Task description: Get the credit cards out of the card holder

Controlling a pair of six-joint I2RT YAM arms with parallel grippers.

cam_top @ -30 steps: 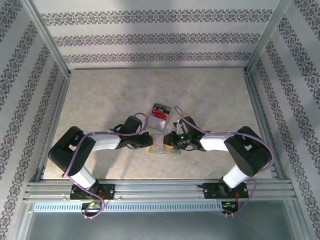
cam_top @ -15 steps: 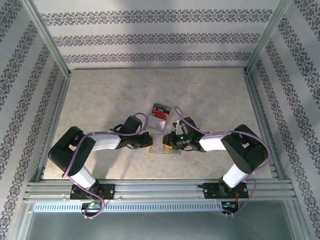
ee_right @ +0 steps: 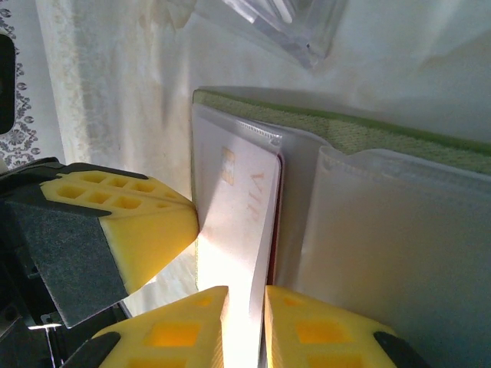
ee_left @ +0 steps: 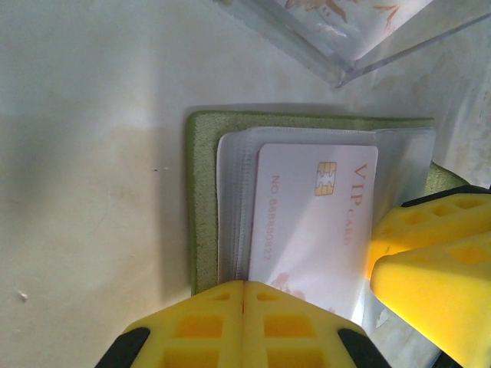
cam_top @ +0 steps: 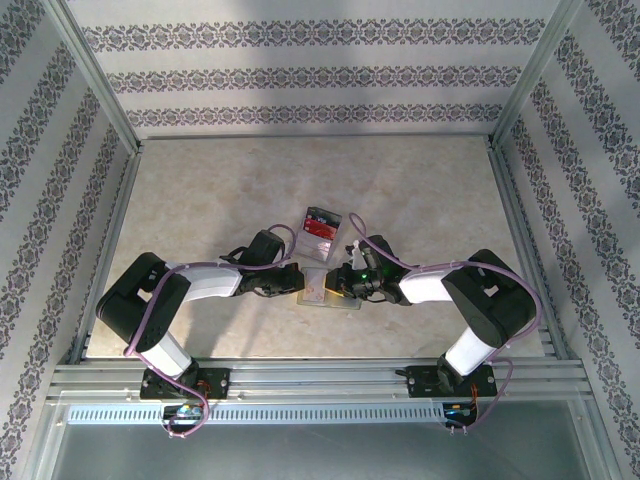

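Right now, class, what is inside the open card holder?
In the holder, clear sleeves hold a pale VIP card with a chip, its end in the right claw. A red edge shows behind it; the rest of that is covered.

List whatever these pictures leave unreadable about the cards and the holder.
- Top external: card holder is tiny, mostly covered by left hand and right hand.
- Left wrist: lower edge of the card hidden behind the left hand's fingers; what they pinch is unclear.
- Right wrist: glare washes out the card's colour; cloudy sleeves hide how many cards remain.
- Left wrist: clear box cut off by the top edge.
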